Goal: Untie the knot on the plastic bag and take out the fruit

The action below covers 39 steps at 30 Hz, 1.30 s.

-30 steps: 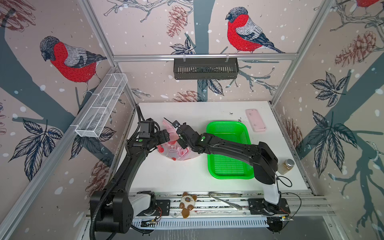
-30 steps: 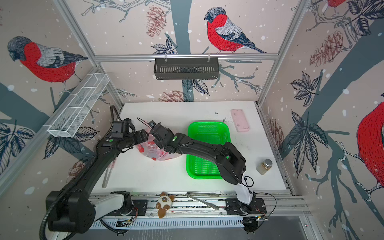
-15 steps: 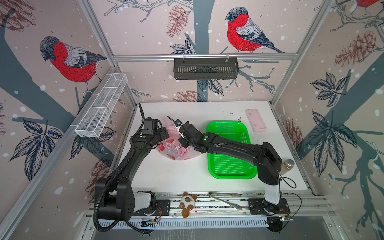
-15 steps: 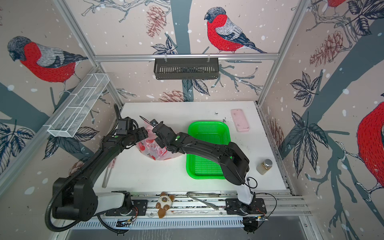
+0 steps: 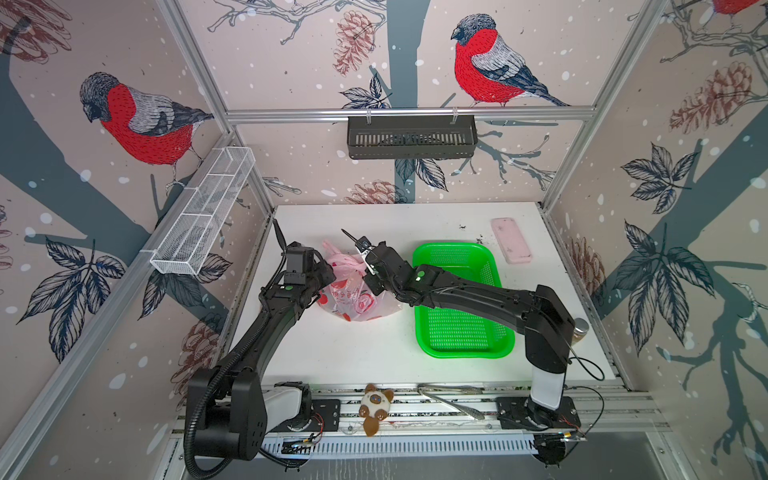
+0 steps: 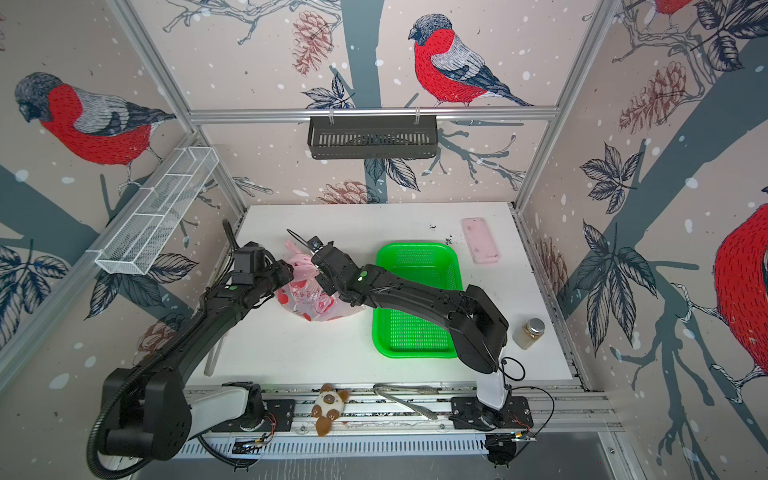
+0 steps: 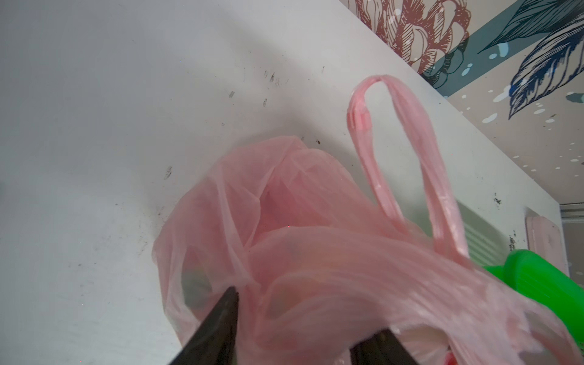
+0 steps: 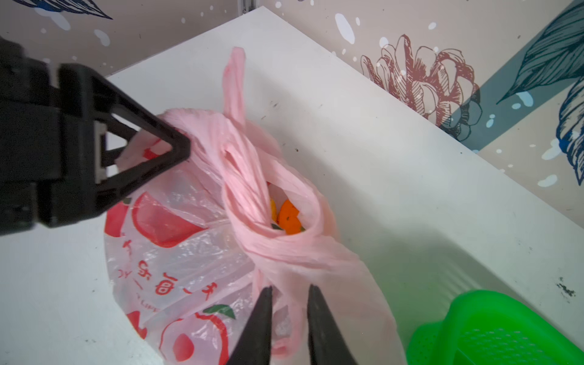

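Note:
The pale pink plastic bag [image 5: 353, 297] [image 6: 311, 299] lies on the white table, left of the middle. In the right wrist view its handles twist into a loose knot [image 8: 252, 202]. An orange fruit [image 8: 289, 218] shows through a gap beside the knot. One loop handle [image 7: 410, 142] stands free. My left gripper [image 5: 328, 272] [image 7: 308, 311] has its jaws apart with bunched bag plastic between them; one of its fingers [image 8: 177, 148] touches the bag's top. My right gripper [image 5: 372, 282] [image 8: 290, 289] is open a little, with a strip of handle plastic between the jaws.
A bright green basket [image 5: 457, 249] stands right of the bag, partly under my right arm. A flat pink slab [image 5: 511, 241] lies at the back right and a small jar [image 6: 530, 332] at the right edge. A stuffed toy [image 5: 376, 405] and tongs [image 5: 453, 399] rest on the front rail.
My left gripper has moved in onto the bag's top and its jaws have narrowed. My right gripper's jaws have gone from shut to slightly apart.

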{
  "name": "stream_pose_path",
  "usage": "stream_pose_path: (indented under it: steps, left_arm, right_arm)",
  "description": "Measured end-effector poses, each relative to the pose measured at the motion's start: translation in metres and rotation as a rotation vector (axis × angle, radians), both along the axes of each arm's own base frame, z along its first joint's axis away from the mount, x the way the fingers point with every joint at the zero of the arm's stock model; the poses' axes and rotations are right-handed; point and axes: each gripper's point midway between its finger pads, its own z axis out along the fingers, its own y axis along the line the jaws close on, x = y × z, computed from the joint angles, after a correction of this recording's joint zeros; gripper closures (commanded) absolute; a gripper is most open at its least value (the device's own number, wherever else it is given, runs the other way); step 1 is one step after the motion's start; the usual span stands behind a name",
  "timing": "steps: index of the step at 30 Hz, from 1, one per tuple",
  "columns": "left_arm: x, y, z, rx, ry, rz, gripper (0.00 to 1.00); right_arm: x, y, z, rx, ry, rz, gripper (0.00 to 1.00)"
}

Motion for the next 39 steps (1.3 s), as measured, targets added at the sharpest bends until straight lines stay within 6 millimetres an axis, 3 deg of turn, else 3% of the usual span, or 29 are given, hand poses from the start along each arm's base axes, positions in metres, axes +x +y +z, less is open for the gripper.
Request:
stream_pose_path:
  steps: [5, 8, 12, 21, 24, 32, 38, 39]
  left_arm:
    - [0.001, -0.004, 0.003, -0.018, -0.017, -0.012, 0.50]
    - [0.001, -0.004, 0.008, -0.024, -0.035, -0.014, 0.51]
    - [0.000, -0.005, 0.010, -0.028, -0.046, -0.017, 0.53]
    - [-0.002, -0.007, 0.012, -0.038, -0.055, -0.029, 0.61]
    - [-0.003, -0.006, 0.011, -0.036, -0.060, -0.024, 0.65]
    - [-0.008, 0.006, 0.010, -0.019, -0.087, 0.020, 0.70]
    - [-0.012, 0.013, 0.011, -0.023, -0.106, 0.045, 0.71]
    - [-0.013, 0.012, 0.011, -0.030, -0.108, 0.041, 0.71]
  right_arm:
    - [0.001, 0.012, -0.007, -0.020, -0.003, 0.019, 0.49]
    - [0.004, 0.015, -0.012, -0.030, 0.002, 0.019, 0.47]
    - [0.010, 0.019, -0.019, -0.037, 0.005, 0.012, 0.67]
    - [0.024, 0.011, -0.029, -0.050, 0.015, -0.022, 0.93]
    - [0.024, 0.003, -0.029, -0.042, 0.026, -0.041, 0.95]
    - [0.034, -0.037, -0.003, 0.021, 0.015, -0.115, 0.96]
    - [0.047, -0.071, -0.004, 0.032, 0.026, -0.197, 0.96]
    - [0.048, -0.074, -0.005, 0.030, 0.022, -0.209, 0.92]
